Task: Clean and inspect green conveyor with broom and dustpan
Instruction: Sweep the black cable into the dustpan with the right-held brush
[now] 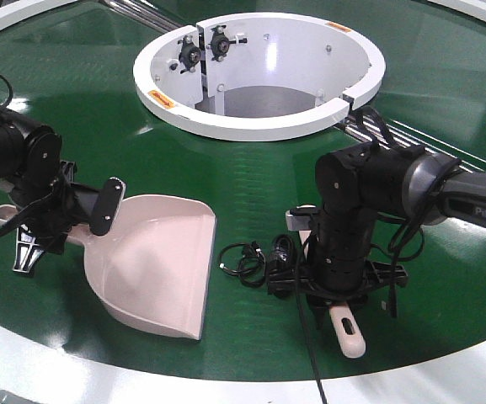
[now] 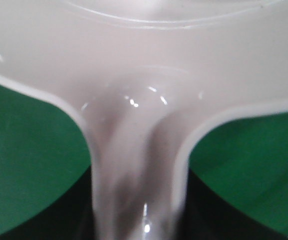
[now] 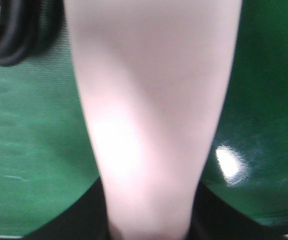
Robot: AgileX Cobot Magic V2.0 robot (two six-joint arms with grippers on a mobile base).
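The green conveyor (image 1: 251, 181) fills the front view, with its white hub (image 1: 259, 71) at the back. The pale pink dustpan (image 1: 154, 261) lies on the belt at front left, mouth towards the lower right. My left gripper (image 1: 57, 220) is shut on its handle, which fills the left wrist view (image 2: 134, 190). My right gripper (image 1: 337, 290) points down at front right, shut on the pale pink broom (image 1: 349, 333). The broom's slotted end sticks out towards the front rim. Its body fills the right wrist view (image 3: 148, 125). The arm hides its bristles.
A tangled black cable (image 1: 249, 257) lies on the belt between the dustpan and the right arm; it also shows in the right wrist view (image 3: 9, 35). The white outer rim (image 1: 226, 389) runs along the front. Steel rollers (image 1: 377, 135) sit right of the hub.
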